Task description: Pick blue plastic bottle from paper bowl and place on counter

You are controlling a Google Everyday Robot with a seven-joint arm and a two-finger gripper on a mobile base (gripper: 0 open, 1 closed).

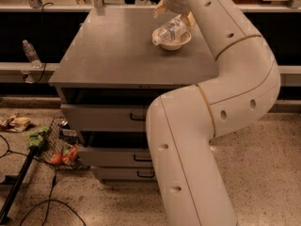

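On counter point(117, 51), bowl point(182, 43) holds bottle point(170, 29) beneath tool point(175, 13).

Just one camera here, parked up high and looking down and forward along the arm point(202, 126), which hogs the near right side. The table point(117, 51) sits mid-distance, with the tool point(175, 14) over its far edge near the top of the view.
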